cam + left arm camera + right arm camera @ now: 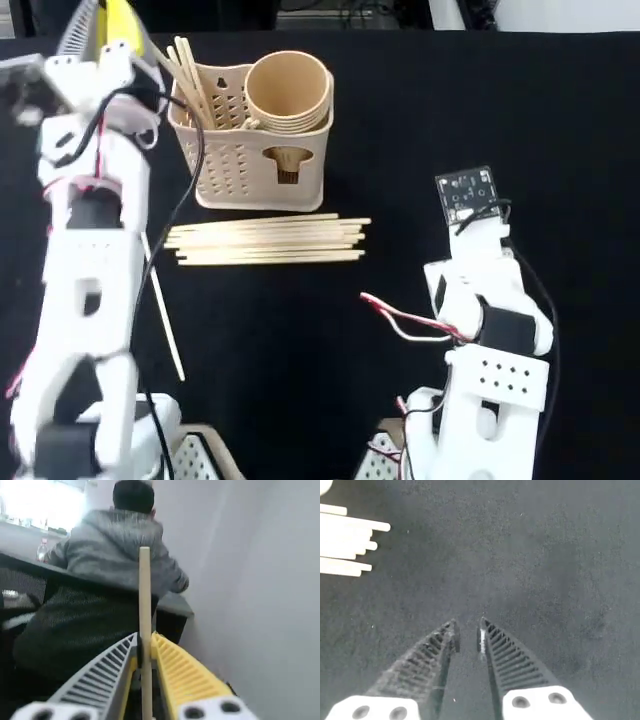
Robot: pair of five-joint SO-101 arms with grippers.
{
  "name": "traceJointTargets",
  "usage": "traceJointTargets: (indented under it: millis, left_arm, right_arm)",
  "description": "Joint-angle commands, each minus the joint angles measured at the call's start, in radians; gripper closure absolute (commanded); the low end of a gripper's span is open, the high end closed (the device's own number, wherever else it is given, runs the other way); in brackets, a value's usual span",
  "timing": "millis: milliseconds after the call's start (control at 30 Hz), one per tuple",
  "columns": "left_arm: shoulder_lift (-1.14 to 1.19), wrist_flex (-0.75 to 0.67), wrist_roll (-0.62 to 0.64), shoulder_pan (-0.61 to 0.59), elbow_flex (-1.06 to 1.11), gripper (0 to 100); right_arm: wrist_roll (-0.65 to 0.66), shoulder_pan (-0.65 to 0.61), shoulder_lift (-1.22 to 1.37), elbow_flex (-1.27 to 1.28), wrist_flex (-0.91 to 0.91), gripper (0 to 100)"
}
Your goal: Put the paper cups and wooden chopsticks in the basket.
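My left gripper (145, 647) is shut on a wooden chopstick (144, 595), which stands up between the grey and yellow jaws. In the high view that gripper (112, 35) is raised just left of the beige basket (225, 165). A stack of paper cups (288, 90) and several chopsticks (192, 80) are in the basket. A pile of chopsticks (265, 241) lies on the black table in front of the basket, and a single chopstick (166, 315) lies beside the left arm. My right gripper (468, 635) hovers over bare table, slightly open and holding nothing.
The ends of the chopstick pile (350, 545) show in the right wrist view, off to one side of the right gripper. The right arm (485, 330) stands at the front right. The table is black cloth (450, 110).
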Motion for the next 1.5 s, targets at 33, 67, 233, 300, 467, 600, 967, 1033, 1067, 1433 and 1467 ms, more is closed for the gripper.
traceJointTargets:
  millis: [33, 67, 233, 300, 467, 600, 967, 1033, 1067, 1433, 1467]
  left_arm:
    - [0.081, -0.011, 0.008, 0.033, -0.044, 97]
    - [0.081, -0.011, 0.005, 0.045, -0.027, 97]
    - [0.081, -0.009, -0.086, 0.099, 0.07, 87]
    - [0.08, 0.011, -0.183, 0.12, 0.099, 79]
    - [0.002, 0.305, -0.427, 0.168, 0.051, 79]
    - [-0.175, 0.706, -0.606, 0.18, -0.058, 79]
    - [-0.356, 1.594, -0.967, 0.117, -0.213, 79]
    - [-0.31, 1.597, -0.873, 0.036, -0.171, 79]
    - [-0.285, 1.58, -0.804, -0.016, -0.142, 80]
    - [-0.213, 0.914, -0.451, -0.237, 0.343, 81]
    - [-0.203, 0.908, -0.436, -0.237, 0.351, 79]
  right_arm:
    - [0.006, -0.005, -0.001, 0.008, -0.043, 92.0]
    - [0.006, -0.005, -0.001, 0.008, -0.043, 92.0]
    - [0.006, -0.005, -0.001, 0.008, -0.044, 92.0]
    - [0.006, -0.005, -0.001, 0.01, -0.044, 92.0]
    - [0.006, -0.005, -0.001, 0.01, -0.044, 92.0]
    - [0.006, -0.005, -0.001, 0.01, -0.044, 92.0]
    - [0.006, -0.005, -0.001, 0.01, -0.043, 92.0]
    - [0.006, -0.005, -0.002, 0.01, -0.041, 92.0]
    - [0.006, -0.005, -0.002, 0.01, -0.04, 92.0]
    - [0.025, -0.005, -0.002, 0.01, -0.04, 92.0]
    - [0.025, -0.005, -0.002, 0.01, -0.04, 92.0]
